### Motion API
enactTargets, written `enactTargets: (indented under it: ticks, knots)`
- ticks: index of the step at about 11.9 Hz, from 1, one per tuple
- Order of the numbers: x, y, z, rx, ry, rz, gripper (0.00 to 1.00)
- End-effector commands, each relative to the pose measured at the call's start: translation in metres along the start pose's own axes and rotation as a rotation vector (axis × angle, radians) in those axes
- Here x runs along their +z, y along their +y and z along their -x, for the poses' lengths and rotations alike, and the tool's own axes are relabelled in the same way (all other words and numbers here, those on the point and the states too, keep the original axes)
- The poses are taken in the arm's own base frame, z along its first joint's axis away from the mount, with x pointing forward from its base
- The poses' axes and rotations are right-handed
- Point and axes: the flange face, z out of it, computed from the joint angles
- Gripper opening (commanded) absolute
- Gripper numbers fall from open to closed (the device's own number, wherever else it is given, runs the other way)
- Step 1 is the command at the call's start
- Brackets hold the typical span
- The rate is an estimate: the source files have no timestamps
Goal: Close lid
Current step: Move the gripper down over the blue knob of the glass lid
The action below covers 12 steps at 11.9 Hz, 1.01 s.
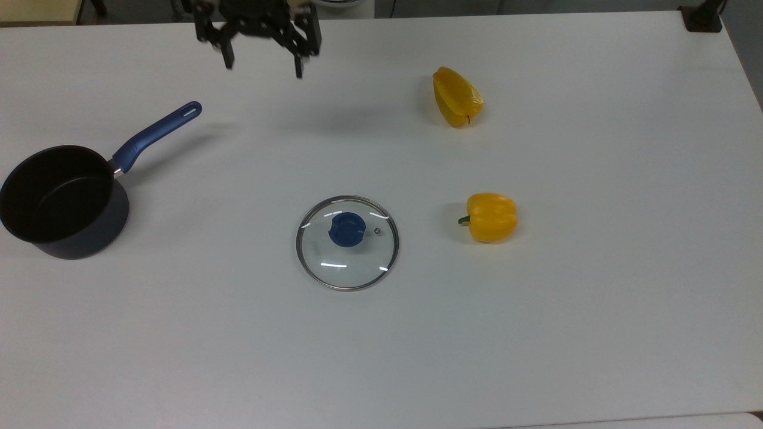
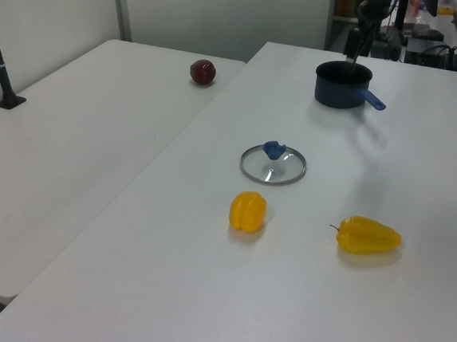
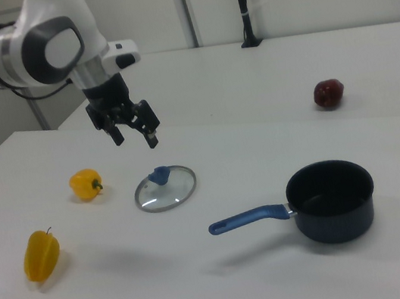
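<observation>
The lid [image 1: 347, 253], a clear glass disc with a steel rim and a blue knob [image 1: 347, 229], lies flat on the white table near its middle. It is also in the left view [image 2: 273, 165] and the right view [image 3: 165, 189]. The dark saucepan [image 1: 59, 202] with a blue handle [image 1: 156, 132] stands uncovered at the top view's left, well apart from the lid. My gripper [image 1: 262, 62] hangs open in the air with nothing between its fingers. In the right view the gripper [image 3: 135, 139] is above the lid and slightly left of it.
Two yellow peppers lie to the top view's right of the lid, one near [image 1: 490, 217] and one farther back [image 1: 456, 96]. A dark red fruit [image 3: 328, 93] sits on the neighbouring table. A black post base [image 1: 703, 18] stands at the table's far right corner.
</observation>
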Motion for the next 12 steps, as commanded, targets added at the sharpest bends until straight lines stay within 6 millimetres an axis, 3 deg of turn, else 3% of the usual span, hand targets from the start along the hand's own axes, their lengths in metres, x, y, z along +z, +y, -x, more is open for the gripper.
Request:
enactTargets:
  ticks: [1,4,7,12]
  knots:
    - [0.041,-0.024,-0.025,0.007,0.057,-0.028,1.0]
    - [0.09,-0.062,-0.044,-0.028,0.095,-0.046,1.0]
    - [0.127,-0.085,-0.057,0.047,0.153,-0.058,1.0]
    - [0.172,-0.102,-0.066,0.024,0.191,-0.054,1.0]
